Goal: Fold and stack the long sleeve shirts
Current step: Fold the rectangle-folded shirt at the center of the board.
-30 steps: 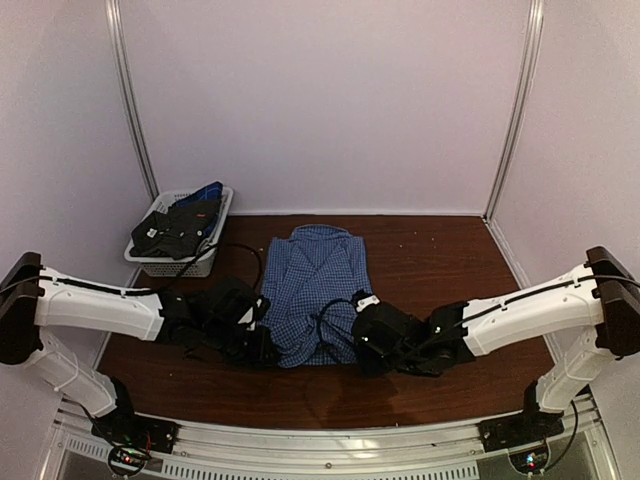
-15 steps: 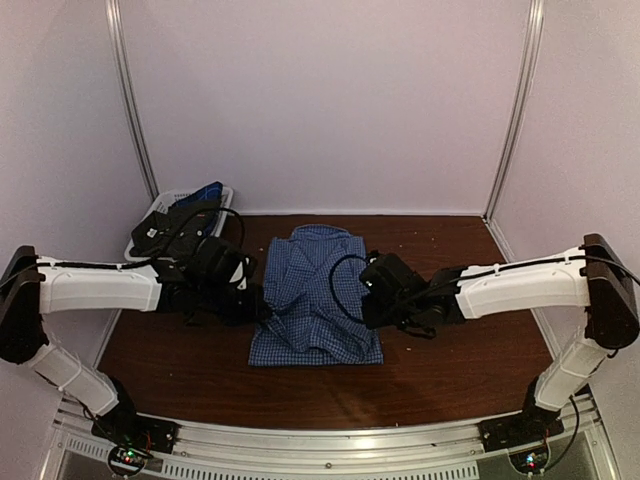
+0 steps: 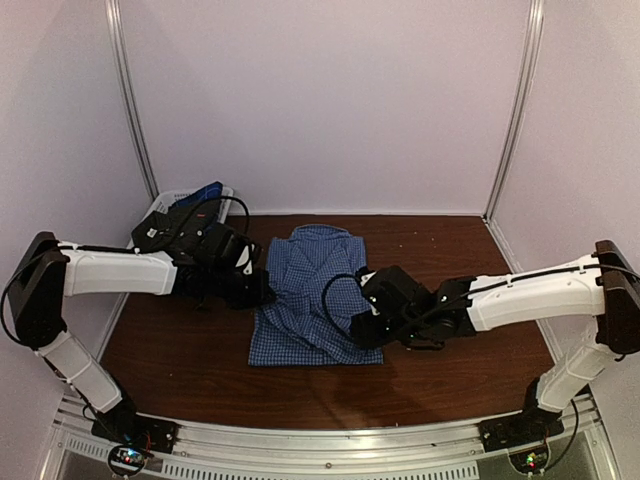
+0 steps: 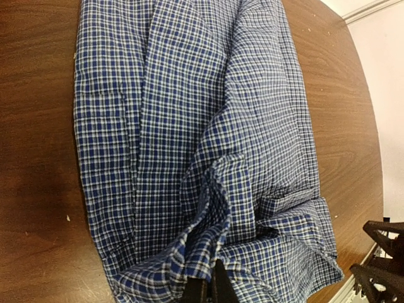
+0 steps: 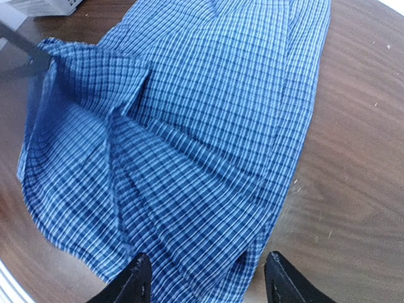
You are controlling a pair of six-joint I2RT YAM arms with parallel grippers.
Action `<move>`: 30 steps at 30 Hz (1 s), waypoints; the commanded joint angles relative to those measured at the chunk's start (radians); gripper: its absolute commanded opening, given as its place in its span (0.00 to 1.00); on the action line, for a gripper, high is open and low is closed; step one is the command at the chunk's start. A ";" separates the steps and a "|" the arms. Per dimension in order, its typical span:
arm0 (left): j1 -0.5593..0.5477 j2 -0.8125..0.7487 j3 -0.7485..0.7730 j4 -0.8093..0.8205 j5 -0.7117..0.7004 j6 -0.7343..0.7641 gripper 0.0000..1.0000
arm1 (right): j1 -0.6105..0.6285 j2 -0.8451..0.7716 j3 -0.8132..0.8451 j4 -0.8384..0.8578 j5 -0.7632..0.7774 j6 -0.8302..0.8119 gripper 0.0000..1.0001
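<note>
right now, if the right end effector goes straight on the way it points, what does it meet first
The shirt. The open right end effector points at its checked cloth near one edge, and cloth fills the line ahead; how far off is unclear.

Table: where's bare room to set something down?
Far right of the table, between shirt and right wall: bare. Near strip below the shirt's hem: bare too. Crowded far left: basket, left end effector pinching the shirt's edge.

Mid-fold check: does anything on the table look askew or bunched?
Yes. The checked shirt is not flat: the left tool pinches up a ridge of cloth at its left edge, and the near hem flares wider than the collar end.
</note>
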 commanded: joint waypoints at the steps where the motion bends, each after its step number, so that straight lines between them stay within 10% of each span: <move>1: 0.004 0.003 0.026 0.046 0.018 0.019 0.03 | 0.054 -0.055 -0.065 -0.016 -0.042 0.080 0.65; 9: 0.004 -0.001 0.020 0.045 0.020 0.018 0.03 | 0.098 -0.035 -0.097 0.009 -0.025 0.163 0.63; 19: 0.004 -0.011 0.019 0.042 0.012 0.021 0.03 | 0.051 0.083 -0.002 -0.002 -0.002 0.166 0.18; 30: 0.019 0.041 0.070 0.059 -0.031 0.053 0.03 | -0.117 0.156 0.163 -0.049 0.049 0.050 0.00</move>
